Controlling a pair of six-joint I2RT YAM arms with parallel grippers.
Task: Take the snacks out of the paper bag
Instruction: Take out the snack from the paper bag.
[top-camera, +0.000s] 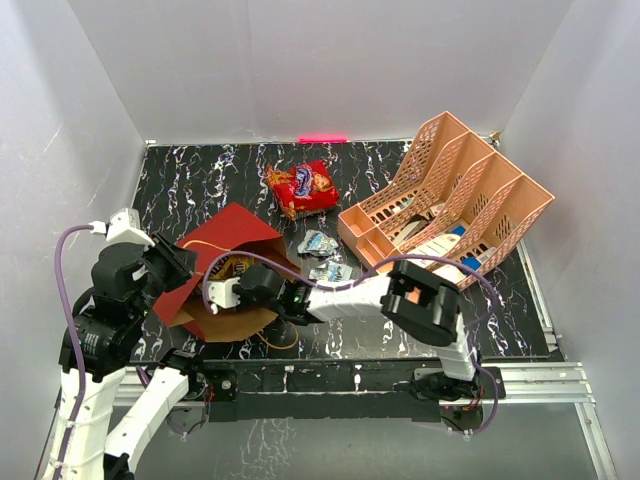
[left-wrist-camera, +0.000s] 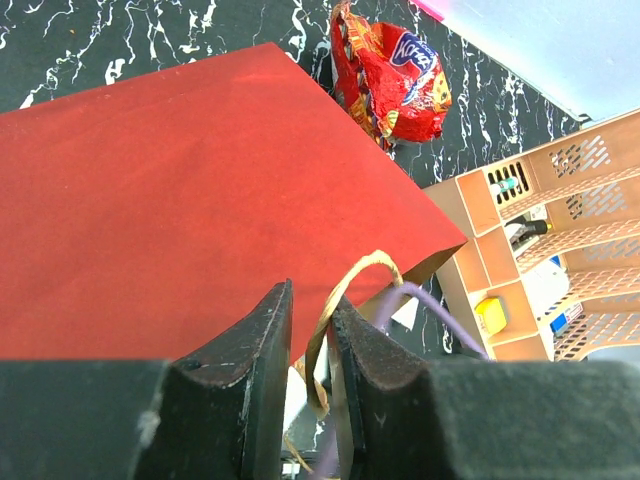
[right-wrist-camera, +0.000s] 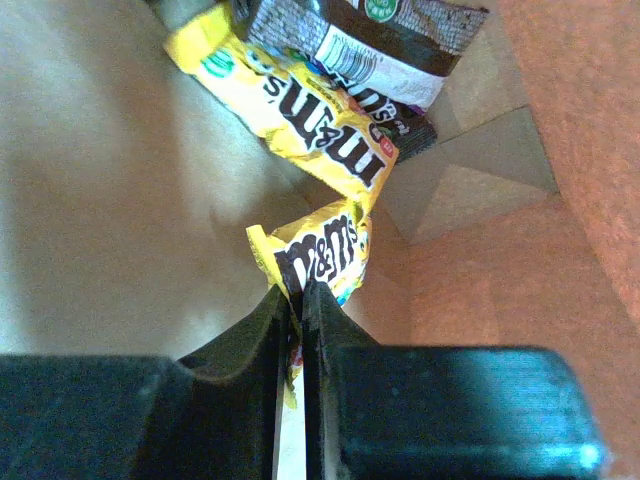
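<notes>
Unpacking under way: at left, the left gripper (left-wrist-camera: 310, 302), its jaws drawn narrow, appears to pinch the rim of the paper bag (top-camera: 228, 235), with a looped handle (left-wrist-camera: 345, 285) threading the gap between its fingers. The bag lies on its side on the left half of the black marbled table (top-camera: 200, 170), red panel up. Its long axis looks to run on a slant, base toward the left and mouth toward the near right. Inside that mouth, the right gripper (right-wrist-camera: 298, 295) is clamped on the near end of a yellow candy packet (right-wrist-camera: 325, 245), which points away from the fingers, deeper into the bag. A second yellow packet (right-wrist-camera: 300, 105) and a brown packet (right-wrist-camera: 380, 35) lie beyond it, not yet removed. Already out: the red-orange chip bag (top-camera: 300, 188) at centre rear and two small packets (top-camera: 318, 243) beside the bag. A peach organizer (top-camera: 470, 170) stands at right.
</notes>
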